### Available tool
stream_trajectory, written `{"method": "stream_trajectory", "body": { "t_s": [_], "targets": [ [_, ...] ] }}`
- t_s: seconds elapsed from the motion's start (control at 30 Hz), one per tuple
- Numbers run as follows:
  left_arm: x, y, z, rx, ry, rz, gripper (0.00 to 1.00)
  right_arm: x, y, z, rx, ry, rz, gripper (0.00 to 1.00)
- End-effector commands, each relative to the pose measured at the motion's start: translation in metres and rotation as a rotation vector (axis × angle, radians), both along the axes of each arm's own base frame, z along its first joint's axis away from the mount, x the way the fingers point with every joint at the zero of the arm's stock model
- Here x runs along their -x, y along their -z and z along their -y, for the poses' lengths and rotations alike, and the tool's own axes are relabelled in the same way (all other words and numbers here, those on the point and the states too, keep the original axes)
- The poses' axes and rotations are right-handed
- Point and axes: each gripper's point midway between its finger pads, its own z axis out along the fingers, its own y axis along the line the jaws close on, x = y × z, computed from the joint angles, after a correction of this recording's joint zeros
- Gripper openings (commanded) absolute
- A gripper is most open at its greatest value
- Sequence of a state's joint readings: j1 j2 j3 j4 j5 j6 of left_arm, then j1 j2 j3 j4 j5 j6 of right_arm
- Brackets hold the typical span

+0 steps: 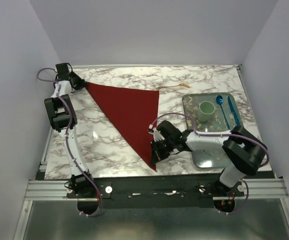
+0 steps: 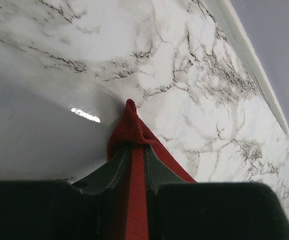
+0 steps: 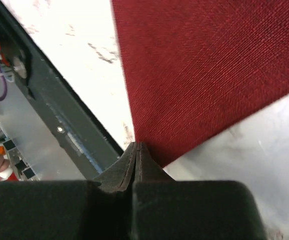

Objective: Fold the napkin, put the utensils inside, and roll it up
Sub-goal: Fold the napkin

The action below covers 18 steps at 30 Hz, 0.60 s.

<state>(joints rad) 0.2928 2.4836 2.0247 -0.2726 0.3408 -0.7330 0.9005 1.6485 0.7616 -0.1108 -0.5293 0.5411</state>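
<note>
The dark red napkin [image 1: 129,112] lies on the marble table as a folded triangle. Its far left corner [image 2: 130,125] is bunched up at my left gripper [image 1: 78,81] [image 2: 137,145], whose jaws stand slightly apart with cloth showing in the gap. My right gripper [image 1: 155,152] [image 3: 136,145] is shut at the napkin's [image 3: 209,65] near corner, close to the table's front edge, and the cloth's tip pokes out past the fingertips. One slim gold utensil [image 1: 177,86] lies on the table beyond the napkin's far right corner, away from both grippers.
A tray [image 1: 185,112] sits at the right, holding a green cup [image 1: 207,111], a blue spoon [image 1: 220,105] and another blue utensil [image 1: 233,110]. The right arm reaches across in front of it. Walls enclose the table on three sides.
</note>
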Motion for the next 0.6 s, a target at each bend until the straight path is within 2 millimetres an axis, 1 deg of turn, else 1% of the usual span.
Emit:
{"method": "stream_trajectory", "body": {
  "t_s": [0.0, 0.03, 0.07, 0.1, 0.13, 0.17, 0.2, 0.23, 0.27, 0.3, 0.33, 0.37, 0.4, 0.43, 0.47, 0.5, 0.53, 0.57],
  "targets": [
    [0.002, -0.001, -0.006, -0.031, 0.011, -0.036, 0.25, -0.012, -0.033, -0.003, -0.029, 0.022, 0.098, 0.06],
    [0.000, -0.009, -0.004, -0.028, 0.016, -0.021, 0.25, -0.014, -0.036, -0.004, -0.033, 0.026, 0.110, 0.06],
    [-0.001, -0.014, -0.002, -0.028, 0.019, -0.014, 0.25, -0.016, -0.036, -0.004, -0.031, 0.028, 0.114, 0.07],
    [-0.001, -0.025, 0.000, -0.033, 0.021, 0.002, 0.26, -0.018, -0.035, -0.006, -0.026, 0.030, 0.120, 0.07],
    [0.000, -0.027, 0.005, -0.031, 0.028, 0.001, 0.26, -0.018, -0.022, -0.004, 0.006, 0.025, 0.101, 0.07],
    [0.001, -0.031, 0.010, -0.031, 0.035, 0.003, 0.26, -0.017, -0.018, -0.005, 0.012, 0.019, 0.088, 0.06],
    [0.002, -0.045, 0.015, -0.038, 0.043, 0.020, 0.27, -0.016, -0.012, -0.005, 0.019, 0.012, 0.076, 0.06],
    [0.011, -0.040, 0.019, -0.032, 0.042, -0.005, 0.27, -0.014, -0.005, -0.005, 0.026, 0.014, 0.057, 0.06],
    [0.015, -0.042, 0.024, -0.032, 0.042, -0.012, 0.27, -0.011, 0.002, -0.004, 0.036, 0.013, 0.038, 0.06],
    [0.019, -0.063, 0.034, -0.041, 0.051, 0.017, 0.27, -0.011, 0.003, -0.005, 0.030, 0.016, 0.035, 0.06],
    [0.034, -0.048, 0.041, -0.029, 0.047, -0.024, 0.27, -0.006, 0.009, 0.001, 0.044, 0.021, 0.019, 0.06],
    [0.042, -0.048, 0.049, -0.027, 0.044, -0.031, 0.27, -0.005, 0.008, 0.002, 0.044, 0.023, 0.024, 0.06],
    [0.050, -0.071, 0.061, -0.033, 0.048, 0.008, 0.27, -0.004, 0.010, 0.006, 0.052, 0.030, 0.025, 0.06],
    [0.067, -0.051, 0.071, -0.023, 0.053, -0.018, 0.27, -0.003, 0.010, 0.008, 0.055, 0.030, 0.027, 0.06],
    [0.077, -0.050, 0.078, -0.008, 0.040, -0.026, 0.27, 0.000, 0.011, 0.012, 0.061, 0.027, 0.025, 0.06],
    [0.085, -0.068, 0.082, -0.010, 0.024, 0.004, 0.27, 0.000, 0.009, 0.013, 0.061, 0.031, 0.034, 0.06],
    [0.103, -0.048, 0.097, 0.016, 0.028, -0.019, 0.27, -0.001, 0.008, 0.013, 0.063, 0.030, 0.038, 0.07],
    [0.108, -0.052, 0.106, 0.053, 0.013, 0.000, 0.27, -0.005, 0.002, 0.008, 0.050, 0.027, 0.049, 0.07]
  ]
}}
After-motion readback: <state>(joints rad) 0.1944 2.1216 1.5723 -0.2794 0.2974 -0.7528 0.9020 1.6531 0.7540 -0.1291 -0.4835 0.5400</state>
